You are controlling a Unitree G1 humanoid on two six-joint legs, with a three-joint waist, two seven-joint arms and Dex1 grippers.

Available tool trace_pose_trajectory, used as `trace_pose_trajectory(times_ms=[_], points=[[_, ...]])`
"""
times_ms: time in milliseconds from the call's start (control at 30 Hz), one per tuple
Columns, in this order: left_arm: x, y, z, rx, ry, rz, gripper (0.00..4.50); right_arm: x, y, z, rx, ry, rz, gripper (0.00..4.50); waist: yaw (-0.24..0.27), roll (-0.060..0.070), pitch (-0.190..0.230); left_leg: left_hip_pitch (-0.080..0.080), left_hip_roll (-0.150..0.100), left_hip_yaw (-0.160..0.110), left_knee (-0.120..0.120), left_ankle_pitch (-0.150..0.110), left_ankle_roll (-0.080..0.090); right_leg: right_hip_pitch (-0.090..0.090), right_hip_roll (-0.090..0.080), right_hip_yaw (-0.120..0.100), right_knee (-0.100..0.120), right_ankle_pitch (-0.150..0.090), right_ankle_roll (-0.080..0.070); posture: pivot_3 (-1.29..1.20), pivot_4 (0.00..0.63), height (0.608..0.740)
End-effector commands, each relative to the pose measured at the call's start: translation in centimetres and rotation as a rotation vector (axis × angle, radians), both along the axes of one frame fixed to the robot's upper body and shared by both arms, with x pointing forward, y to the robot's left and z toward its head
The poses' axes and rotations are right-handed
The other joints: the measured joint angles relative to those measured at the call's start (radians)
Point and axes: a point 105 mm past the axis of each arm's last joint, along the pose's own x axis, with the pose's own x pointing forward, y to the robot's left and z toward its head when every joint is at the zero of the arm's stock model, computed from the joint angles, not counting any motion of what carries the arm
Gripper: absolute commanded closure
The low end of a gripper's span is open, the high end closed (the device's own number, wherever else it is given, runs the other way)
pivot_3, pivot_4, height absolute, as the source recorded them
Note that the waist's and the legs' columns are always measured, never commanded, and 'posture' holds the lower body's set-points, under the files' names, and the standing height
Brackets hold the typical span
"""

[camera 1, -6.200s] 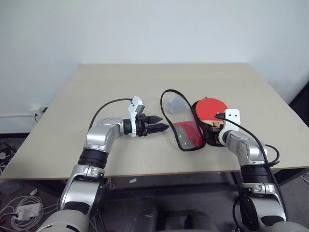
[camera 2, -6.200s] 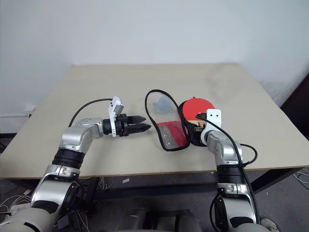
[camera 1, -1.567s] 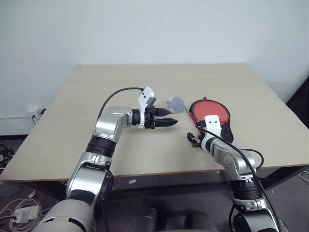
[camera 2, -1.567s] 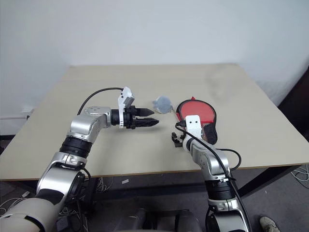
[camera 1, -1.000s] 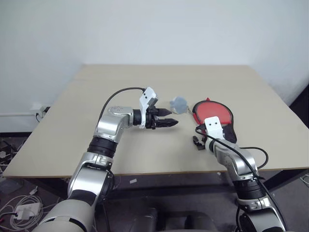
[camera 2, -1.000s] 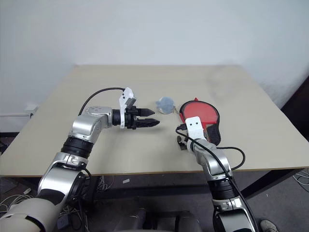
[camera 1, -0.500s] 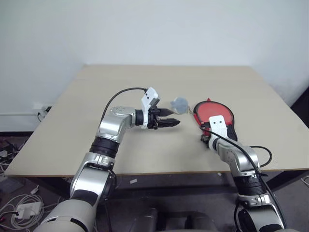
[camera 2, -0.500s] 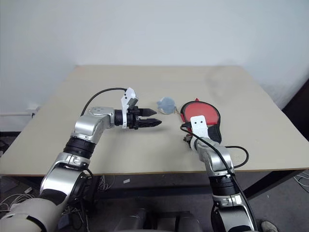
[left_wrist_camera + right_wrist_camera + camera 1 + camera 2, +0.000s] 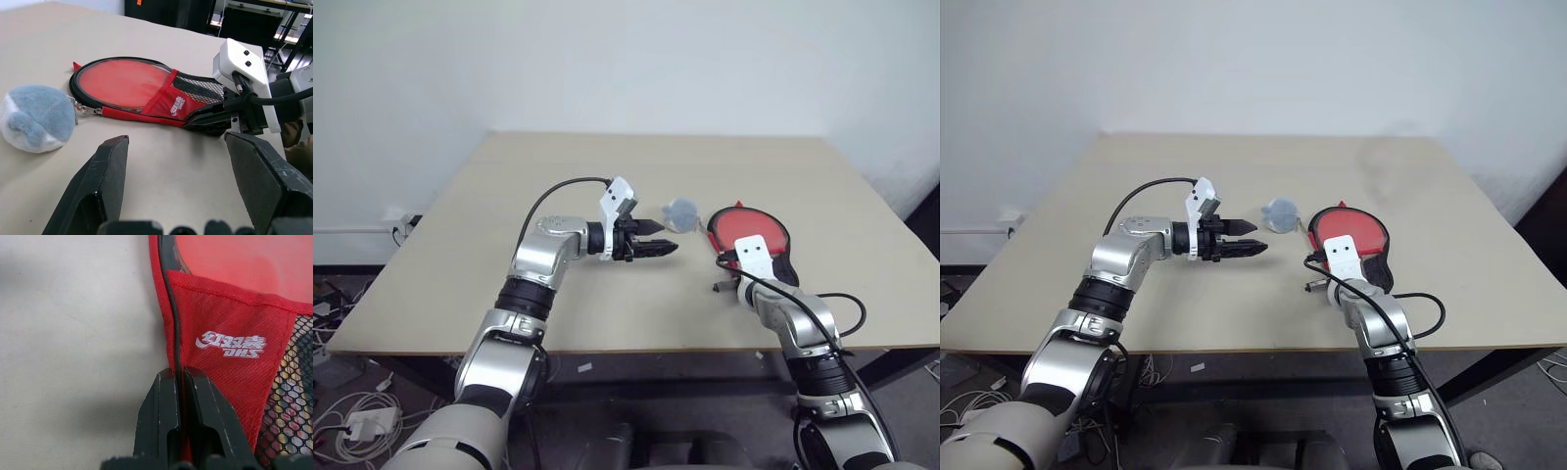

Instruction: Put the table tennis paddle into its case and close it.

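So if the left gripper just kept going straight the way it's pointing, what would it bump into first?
Probably the case, near the right gripper pinching its edge. The left gripper is open and aimed that way; the grey plush sits off to one side.

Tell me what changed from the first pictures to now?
The case, open before, is folded over the table tennis paddle. The right end effector has pinched its black edge. The left end effector moved toward the case, jaws open. The grey plush stayed beside it.
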Motion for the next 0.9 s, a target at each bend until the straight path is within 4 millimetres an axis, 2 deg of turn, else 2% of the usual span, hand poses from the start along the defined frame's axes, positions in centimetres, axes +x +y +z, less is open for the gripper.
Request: trace_pose_trajectory(times_ms=[33, 100, 200, 400, 567, 800, 900], points=[[0.1, 0.1, 1.3, -0.013, -0.051, 0.0, 1.15, 0.1, -1.2, -0.1, 0.049, 0.018, -0.064, 4.47, -0.002, -0.002, -0.001, 0.0, -0.002, 0.0, -0.003, 0.002, -0.003, -0.001, -0.002, 0.0, 0.0, 0.0, 0.0, 0.0, 0.0, 0.701], [0.3, 0.3, 1.5, -0.012, -0.052, 0.005, 1.15, 0.0, 0.2, 0.9, 0.156, 0.023, -0.017, 4.47, -0.003, -0.003, -0.002, 0.0, -0.007, 0.002, -0.011, 0.007, -0.011, -0.005, -0.01, 0.0, 0.0, 0.0, 0.0, 0.0, 0.0, 0.701], [0.6, 0.8, 1.8, -0.009, -0.059, 0.019, 1.15, -0.8, 0.7, 1.9, 0.195, 0.056, 0.022, 4.47, -0.006, -0.003, -0.002, -0.001, -0.008, 0.001, -0.011, 0.007, -0.017, -0.007, -0.013, 0.003, 0.0, 0.0, 0.0, 0.0, 0.0, 0.701], [0.9, 0.9, 2.0, -0.003, -0.069, 0.023, 1.15, -3.5, 1.8, 1.3, 0.242, 0.145, 0.086, 4.47, -0.007, -0.003, -0.002, -0.002, -0.005, 0.0, -0.011, 0.006, -0.017, -0.009, -0.012, 0.004, -0.001, 0.0, 0.0, 0.0, 0.0, 0.701], [0.8, 0.7, 1.7, 0.0, -0.063, 0.015, 1.15, -5.7, 3.3, 2.0, 0.284, 0.173, 0.159, 4.47, -0.007, -0.003, -0.002, -0.003, -0.003, -0.001, -0.009, 0.006, -0.016, -0.008, -0.011, 0.003, -0.001, 0.0, 0.0, 0.0, 0.0, 0.701], [1.1, 0.4, 1.6, 0.0, -0.059, 0.009, 1.15, -7.6, 7.3, 4.5, 0.557, 0.131, 0.273, 4.47, -0.007, -0.003, -0.001, -0.005, 0.005, -0.005, 0.001, -0.001, -0.004, -0.005, -0.003, 0.001, -0.002, -0.001, 0.0, 0.0, 0.0, 0.701], [1.2, 0.3, 1.6, 0.001, -0.059, 0.006, 1.15, -8.6, 7.8, 4.7, 0.581, 0.125, 0.318, 4.47, -0.007, -0.002, -0.001, -0.006, 0.011, -0.006, 0.009, -0.006, 0.011, -0.003, 0.006, 0.001, -0.002, -0.001, 0.0, 0.0, 0.0, 0.701]])
